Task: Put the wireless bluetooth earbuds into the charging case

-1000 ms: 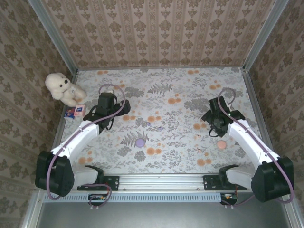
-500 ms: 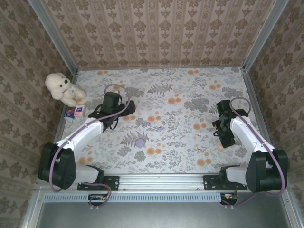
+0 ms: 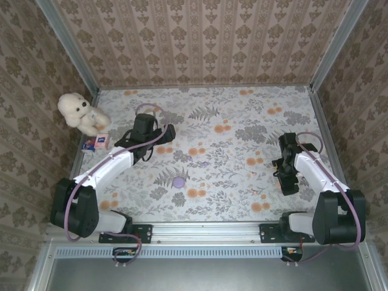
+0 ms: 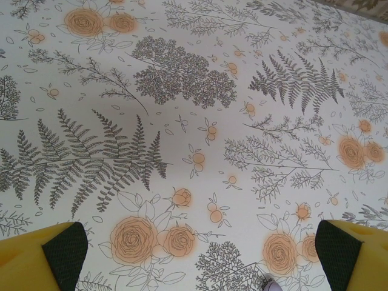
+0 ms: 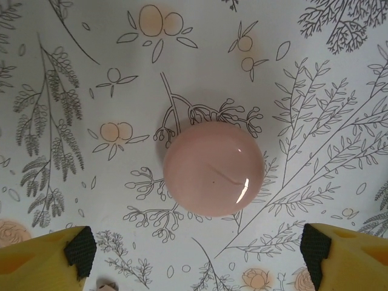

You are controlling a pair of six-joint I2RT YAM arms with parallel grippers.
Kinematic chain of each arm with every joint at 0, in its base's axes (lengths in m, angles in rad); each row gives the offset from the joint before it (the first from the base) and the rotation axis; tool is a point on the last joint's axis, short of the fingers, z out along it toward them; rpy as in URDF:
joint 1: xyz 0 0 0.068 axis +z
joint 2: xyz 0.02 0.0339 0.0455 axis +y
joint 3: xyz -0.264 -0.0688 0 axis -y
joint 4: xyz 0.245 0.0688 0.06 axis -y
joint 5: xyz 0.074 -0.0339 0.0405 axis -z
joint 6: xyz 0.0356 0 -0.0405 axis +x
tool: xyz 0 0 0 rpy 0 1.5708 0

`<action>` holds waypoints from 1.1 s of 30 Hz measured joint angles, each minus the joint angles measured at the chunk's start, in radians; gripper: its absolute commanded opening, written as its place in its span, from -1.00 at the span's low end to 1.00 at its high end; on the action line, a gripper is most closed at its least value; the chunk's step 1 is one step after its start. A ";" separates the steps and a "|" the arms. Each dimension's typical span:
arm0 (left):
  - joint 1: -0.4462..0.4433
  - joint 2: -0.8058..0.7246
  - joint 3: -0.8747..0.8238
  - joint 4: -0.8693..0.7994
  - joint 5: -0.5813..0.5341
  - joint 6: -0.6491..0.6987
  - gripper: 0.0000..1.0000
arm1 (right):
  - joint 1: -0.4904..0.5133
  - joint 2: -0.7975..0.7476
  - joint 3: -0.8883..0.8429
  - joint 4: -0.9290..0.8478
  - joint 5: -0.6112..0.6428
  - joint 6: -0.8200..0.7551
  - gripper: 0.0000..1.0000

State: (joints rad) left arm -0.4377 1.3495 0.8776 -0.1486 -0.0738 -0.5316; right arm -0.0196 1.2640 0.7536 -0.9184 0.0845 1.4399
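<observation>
- My right gripper [image 5: 197,250] hangs over the pink case [image 5: 213,168], which sits mid-frame in the right wrist view. The jaws stand wide apart with nothing between them, and the yellow fingers [image 5: 77,250] sit in the bottom corners. I'd keep them that wide because the case is round and broad.
- The pink case lies flat on the flowered cloth [image 5: 91,73] with its lid shut. I judge it must be opened before an earbud can go in.
- A small pinkish bit at the bottom edge of that view, left of centre, is probably the pink earbud [image 5: 108,285]. The frame cuts it off, so I can't be sure. It lies apart from the case.
- My left gripper [image 3: 159,134] sits left of centre in the overhead view, above bare cloth. Its jaws are spread fully and hold nothing.
- The lilac earbud [image 3: 205,163] lies loose on the cloth near the middle of the overhead frame. It is up and right of the lilac case [image 3: 178,181], near it but not touching.
- The left gripper points toward that earbud. I take the lilac speck at the bottom edge of the left wrist view to be the same one, so that arm looks placed to fetch it.
- Neither earbud is in a case yet, so I reckon the job is only beginning.
</observation>
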 measured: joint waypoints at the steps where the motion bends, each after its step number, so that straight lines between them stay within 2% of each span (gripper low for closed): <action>1: -0.002 0.000 0.000 0.000 0.000 0.000 1.00 | -0.003 0.005 -0.005 0.006 -0.008 0.001 0.84; 20: -0.024 0.028 0.032 -0.001 -0.003 0.000 1.00 | -0.073 0.091 -0.049 0.127 -0.047 0.003 0.80; 33: -0.048 0.028 0.033 -0.002 -0.009 0.000 1.00 | -0.095 0.170 -0.048 0.168 -0.048 -0.024 0.62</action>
State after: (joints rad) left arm -0.4858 1.3773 0.9108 -0.1501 -0.0830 -0.5316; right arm -0.1146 1.4338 0.7059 -0.7506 0.0360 1.4162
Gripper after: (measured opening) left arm 0.999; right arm 0.833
